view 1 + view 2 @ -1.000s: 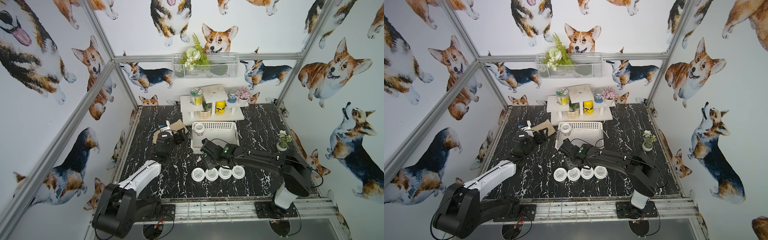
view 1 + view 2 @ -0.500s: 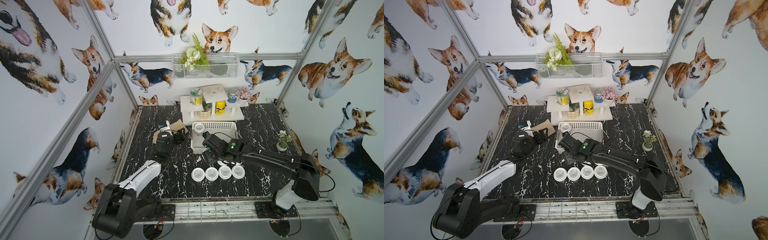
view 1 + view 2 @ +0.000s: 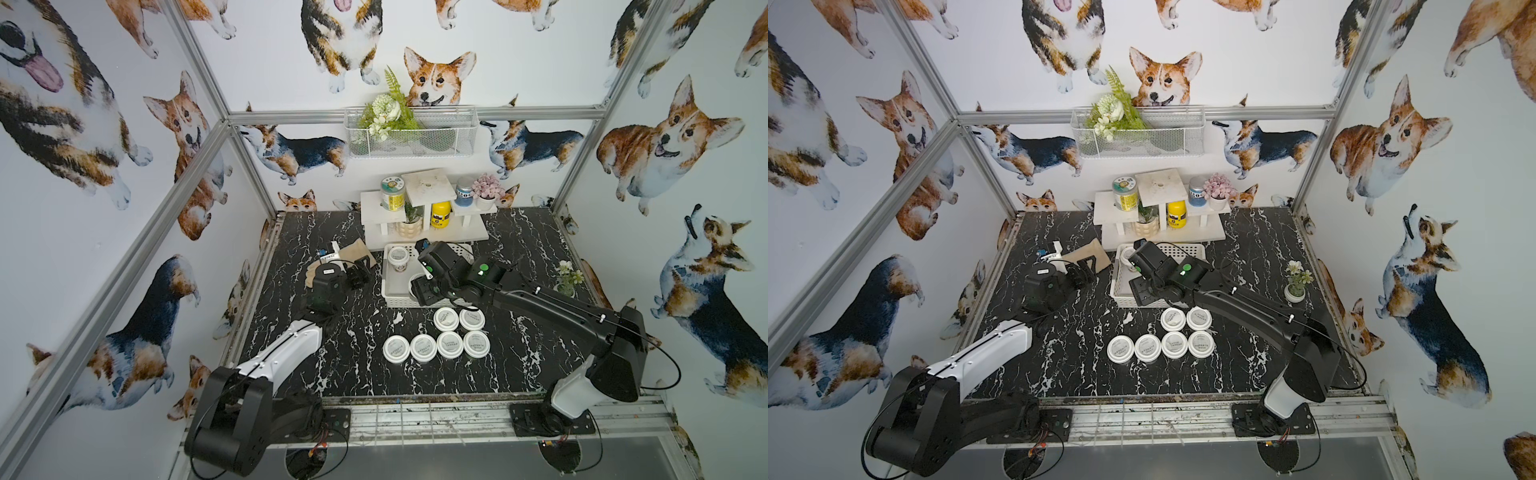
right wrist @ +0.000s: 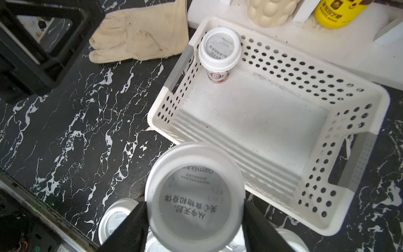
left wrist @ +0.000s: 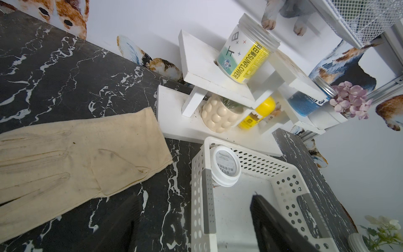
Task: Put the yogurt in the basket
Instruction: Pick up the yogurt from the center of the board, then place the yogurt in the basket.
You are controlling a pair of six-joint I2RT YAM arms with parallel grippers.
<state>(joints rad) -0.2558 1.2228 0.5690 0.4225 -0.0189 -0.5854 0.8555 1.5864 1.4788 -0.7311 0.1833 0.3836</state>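
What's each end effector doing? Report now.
Left end effector: open, empty.
Right end effector: closed on a yogurt jar.

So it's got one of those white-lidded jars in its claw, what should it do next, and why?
Probably carry it a little way in over the basket and lower it. The right gripper is shut on the held yogurt, which hangs above the basket's near rim, partly over the table; most of the floor beside the yogurt already inside is bare.

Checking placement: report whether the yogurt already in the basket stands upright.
Upright: the yogurt stands in a corner of the basket, lid facing up.
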